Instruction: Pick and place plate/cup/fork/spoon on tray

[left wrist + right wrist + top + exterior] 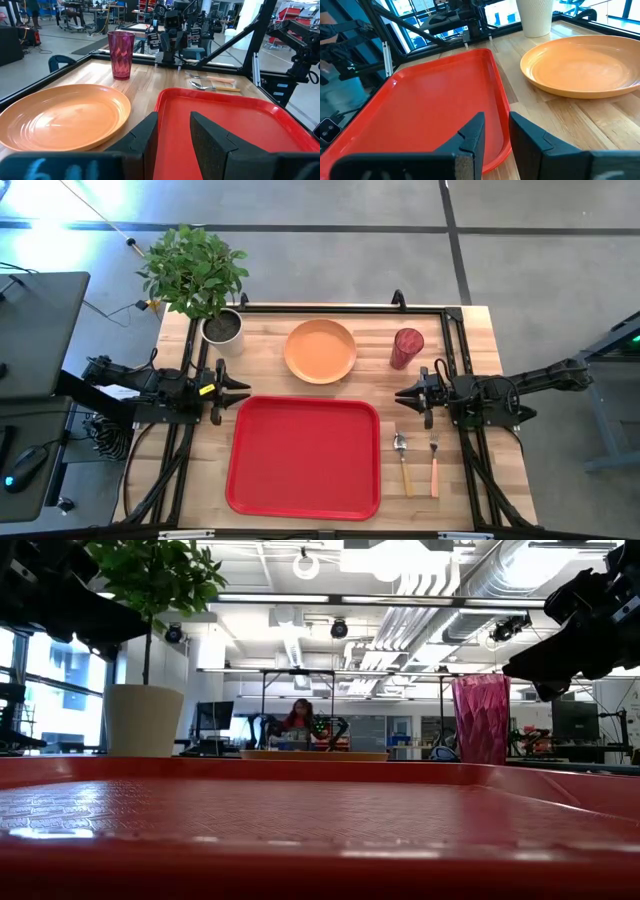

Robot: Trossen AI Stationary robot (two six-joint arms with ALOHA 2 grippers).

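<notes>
Between both parted, empty grippers, left (243, 392) and right (400, 394), we see the unmarked red tray (304, 457); wrist-housing characters seem illegible.

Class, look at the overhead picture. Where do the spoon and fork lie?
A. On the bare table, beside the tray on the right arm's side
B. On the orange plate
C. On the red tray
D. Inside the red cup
A: the spoon and fork lie side by side on the wood, clear of the tray, which holds nothing.
</notes>
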